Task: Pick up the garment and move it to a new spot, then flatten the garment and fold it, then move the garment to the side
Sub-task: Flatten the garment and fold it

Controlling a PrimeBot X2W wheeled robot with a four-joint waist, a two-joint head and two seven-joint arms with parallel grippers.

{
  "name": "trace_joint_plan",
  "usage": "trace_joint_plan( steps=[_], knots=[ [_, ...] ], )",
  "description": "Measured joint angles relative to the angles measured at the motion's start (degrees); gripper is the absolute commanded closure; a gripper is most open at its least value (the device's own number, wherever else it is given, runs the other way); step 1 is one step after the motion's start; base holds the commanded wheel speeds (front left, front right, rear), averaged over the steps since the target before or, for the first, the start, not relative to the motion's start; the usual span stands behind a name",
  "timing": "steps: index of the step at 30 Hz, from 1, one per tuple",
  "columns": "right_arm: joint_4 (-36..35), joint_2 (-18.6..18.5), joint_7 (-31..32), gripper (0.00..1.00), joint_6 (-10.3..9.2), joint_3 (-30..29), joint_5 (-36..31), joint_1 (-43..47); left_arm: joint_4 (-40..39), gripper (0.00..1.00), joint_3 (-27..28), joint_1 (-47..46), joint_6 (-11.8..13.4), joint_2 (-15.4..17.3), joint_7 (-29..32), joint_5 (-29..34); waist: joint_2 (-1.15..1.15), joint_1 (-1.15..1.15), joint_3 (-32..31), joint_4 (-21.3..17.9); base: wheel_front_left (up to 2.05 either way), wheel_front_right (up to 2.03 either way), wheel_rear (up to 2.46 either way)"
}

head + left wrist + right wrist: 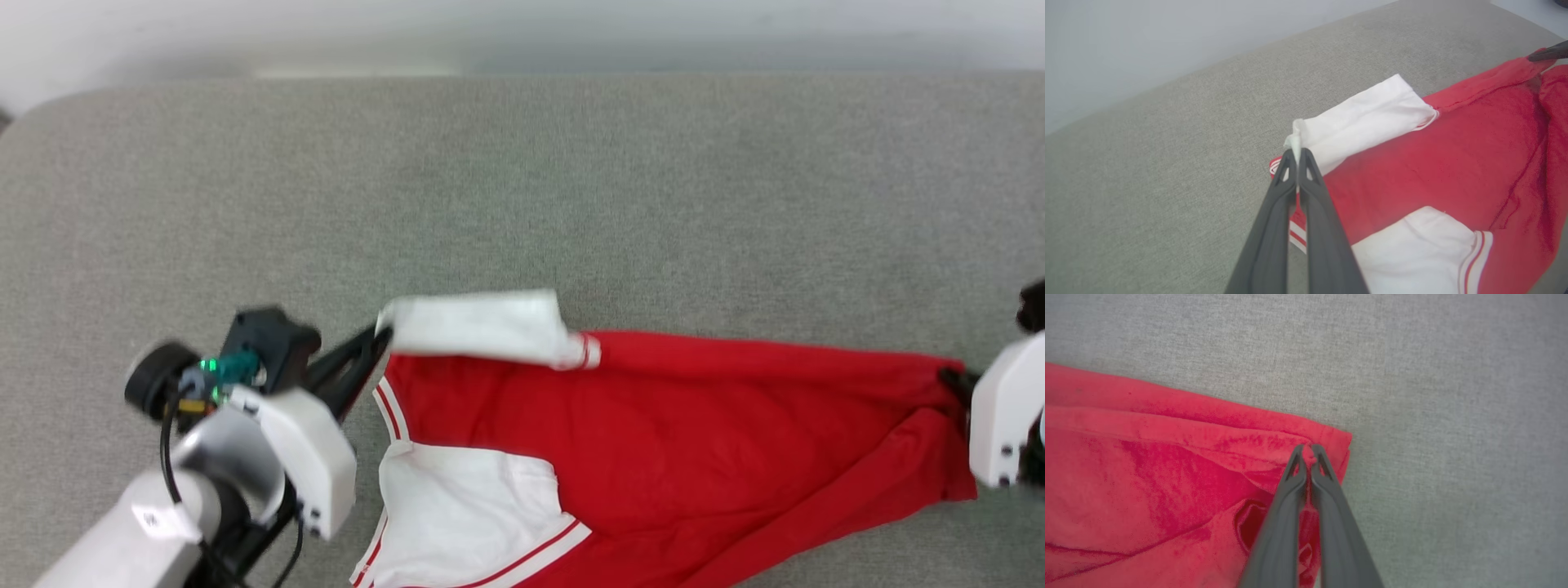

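The garment (669,433) is a red shirt with white sleeves and striped trim, stretched sideways across the grey cushion. My left gripper (377,335) is shut on the tip of a white sleeve (1359,122), pinched between the dark fingers (1274,212) in the left wrist view. My right gripper (951,380) at the far right is shut on a red corner of the garment (1208,477); its fingertips (1295,457) pinch a small fold of cloth. The other gripper's dark tip (1549,52) shows at the far red corner in the left wrist view.
A grey fabric cushion (522,188) spreads wide behind and around the garment, with its far edge meeting a pale wall (522,33). The cushion's rounded corner lies at the back left. The garment's lower part runs off the head view's bottom edge.
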Motion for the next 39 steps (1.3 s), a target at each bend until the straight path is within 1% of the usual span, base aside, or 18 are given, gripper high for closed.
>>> trace_joint_plan(
  steps=[7, 11, 18, 21, 24, 30, 31, 32, 33, 34, 39],
  knots=[
    [-3.6, 0.0, 0.1, 1.00, 0.00, -1.8, 2.0, 9.1, -1.8, 1.00, -0.2, 10.4, 2.2, 2.8, -1.1, -2.2, 0.00, 0.00, -3.2, 0.0, 0.00, 0.00, 0.00],
    [-4.5, -0.5, 0.9, 1.00, 0.00, -1.6, 2.2, 13.0, -2.4, 1.00, -0.3, 14.8, 3.1, 4.2, -1.7, -3.0, 0.00, 0.00, -4.1, 0.1, 0.00, 0.00, 0.00],
    [-5.7, -1.9, 1.7, 1.00, 0.00, -1.9, 3.1, 16.7, -2.9, 1.00, -1.5, 19.2, 3.8, 5.0, -2.1, -3.5, 0.00, 0.00, -4.7, 0.7, 0.00, 0.00, 0.00],
    [-6.3, -2.6, 2.2, 1.00, 0.00, -2.0, 3.6, 18.1, -2.4, 1.00, -1.9, 19.6, 3.7, 5.2, -2.3, -3.4, 0.00, 0.00, -5.1, 1.0, 0.00, 0.00, 0.00],
    [-7.0, -3.6, 2.6, 1.00, 0.01, -1.3, 3.8, 19.9, -1.2, 1.00, -3.2, 20.2, 3.0, 5.3, -2.3, -2.7, 0.00, 0.00, -5.2, 1.2, 0.00, 0.00, 0.00],
    [-7.1, -4.6, 1.4, 1.00, 0.00, 1.0, 4.0, 21.1, 2.6, 1.00, -5.7, 20.2, 1.7, 3.8, -2.6, -1.7, 0.00, 0.00, -4.9, 0.9, 0.00, 0.00, 0.00],
    [-7.0, -4.7, 1.1, 0.99, 0.00, 1.4, 4.0, 21.0, 3.4, 1.00, -6.1, 20.2, 1.6, 3.7, -2.6, -1.3, 0.00, 0.00, -4.8, 0.7, 0.00, 0.00, 0.00],
    [-6.9, -4.9, 0.5, 0.53, 0.00, 1.9, 4.0, 21.0, 4.2, 0.78, -6.4, 20.2, 1.5, 3.5, -2.7, -1.0, 0.00, 0.00, -4.7, 0.6, 0.00, 0.00, 0.00],
    [-6.7, -5.0, 0.1, 0.00, 0.00, 2.4, 4.0, 21.0, 4.8, 0.51, -6.8, 20.2, 1.3, 3.3, -2.8, -0.7, 0.00, 0.00, -4.6, 0.5, 0.00, 0.00, 0.00],
    [-6.5, -5.3, -0.3, 0.00, 0.00, 2.9, 3.8, 20.8, 5.5, 0.00, -7.2, 20.1, 0.9, 3.0, -2.9, -0.7, 0.00, 0.00, -4.5, 0.4, 0.00, 0.00, 0.00],
    [-5.3, -5.4, -2.0, 0.00, -0.01, 3.8, 4.5, 20.5, 8.2, 0.00, -8.0, 20.1, 0.0, 1.9, -4.2, -0.4, 0.00, 0.00, -5.3, 0.0, 0.00, 0.00, 0.00]
  ],
)
